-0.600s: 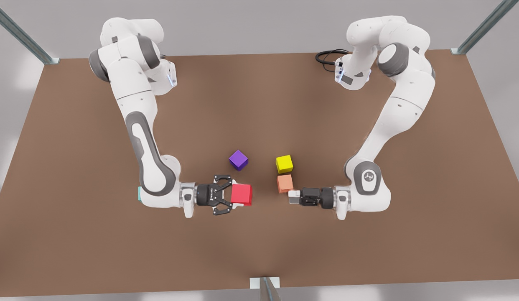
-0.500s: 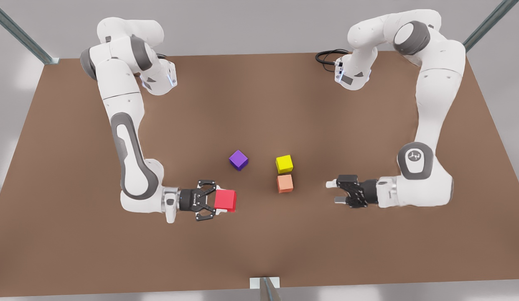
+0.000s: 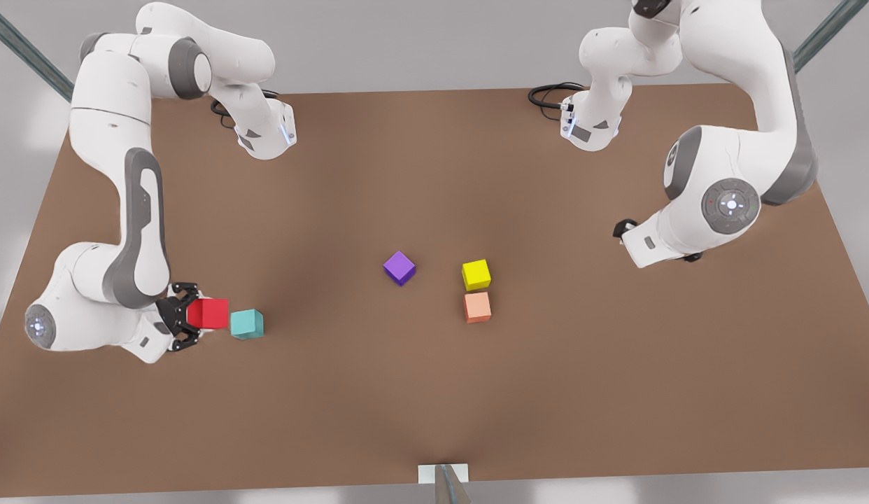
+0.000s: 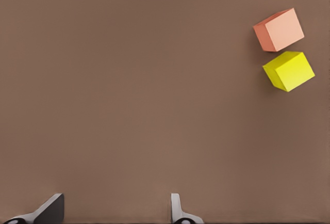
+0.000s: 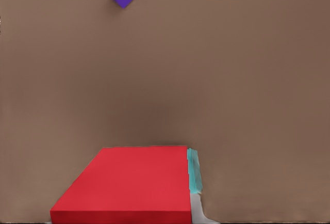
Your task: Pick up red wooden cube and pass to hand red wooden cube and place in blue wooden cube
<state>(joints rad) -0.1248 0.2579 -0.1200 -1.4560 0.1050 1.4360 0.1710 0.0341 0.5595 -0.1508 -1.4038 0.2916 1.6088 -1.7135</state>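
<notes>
My right gripper, on the arm at the front view's left, is shut on the red wooden cube. The cube sits close beside the teal blue wooden cube, on that cube's left in the front view. The right wrist view shows the red cube at the bottom, with a sliver of the teal cube past its edge. My left gripper, on the arm at the front view's right, is open and holds nothing. In the front view it is mostly hidden under its wrist, raised well away from the cubes.
A purple cube, a yellow cube and a pale orange cube lie mid-table on the brown table. The left wrist view looks down on the orange cube and yellow cube. A black cable lies at the back.
My right gripper carried the red cube from mid-table to the front view's left, ending beside the teal cube. The left arm drew back to the right and rose, its gripper now open.
</notes>
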